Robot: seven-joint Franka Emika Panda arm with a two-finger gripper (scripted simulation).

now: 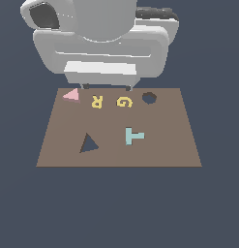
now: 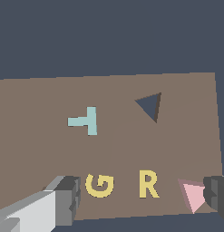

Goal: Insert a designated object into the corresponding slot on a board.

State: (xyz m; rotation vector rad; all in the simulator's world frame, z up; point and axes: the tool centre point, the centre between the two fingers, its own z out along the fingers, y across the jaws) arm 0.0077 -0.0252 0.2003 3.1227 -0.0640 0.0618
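Note:
The brown board (image 1: 159, 145) lies flat below the arm. The pale-pink triangle piece (image 1: 71, 95) rests at the board's far corner on the exterior view's left. The dark triangular slot (image 1: 88, 144) is nearer the front, on the same side. My gripper (image 1: 106, 87) hangs open over the far edge, above the yellow letters, holding nothing. In the wrist view the gripper (image 2: 141, 199) is spread wide, and the pink triangle (image 2: 193, 194) lies just beside one finger (image 2: 216, 199). The slot (image 2: 150, 106) is farther off on the board (image 2: 41, 154).
A yellow R (image 1: 96, 101) and G (image 1: 124, 101) lie along the far edge, with a dark round hole (image 1: 149, 98) beside them. A light-blue T (image 1: 134, 136) sits mid-board. The arm's white body (image 1: 101, 43) looms behind the board.

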